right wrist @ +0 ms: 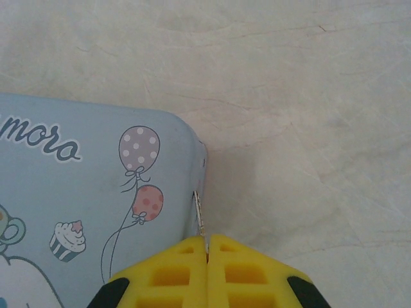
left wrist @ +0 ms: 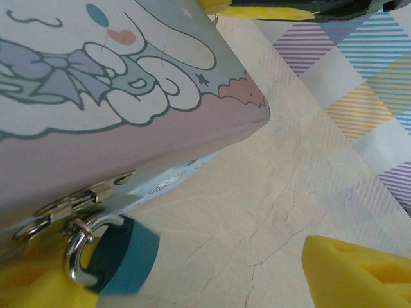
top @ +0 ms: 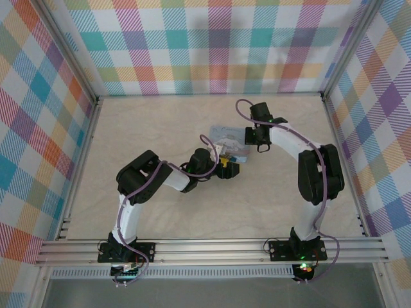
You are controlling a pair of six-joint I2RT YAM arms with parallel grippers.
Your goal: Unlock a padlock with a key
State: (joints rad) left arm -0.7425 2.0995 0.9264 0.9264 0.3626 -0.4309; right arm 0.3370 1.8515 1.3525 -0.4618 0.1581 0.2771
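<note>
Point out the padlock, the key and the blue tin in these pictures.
padlock (left wrist: 69, 258): left wrist view, on its silver shackle loop.
key (right wrist: 200, 215): right wrist view, on the thin blade sticking out of the right claw (right wrist: 207, 242).
blue tin (right wrist: 77, 192): right wrist view, on its printed lid.

A boxed-in robot lab cell (plaid walls (top: 218, 45), aluminium rail (top: 212, 249), marble-look tabletop (top: 160, 128)).

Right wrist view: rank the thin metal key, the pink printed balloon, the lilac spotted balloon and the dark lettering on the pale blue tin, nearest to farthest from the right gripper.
1. Thin metal key, clamped in the right gripper.
2. Pink printed balloon, up-left.
3. Lilac spotted balloon, above it.
4. Dark lettering, far left.
</note>
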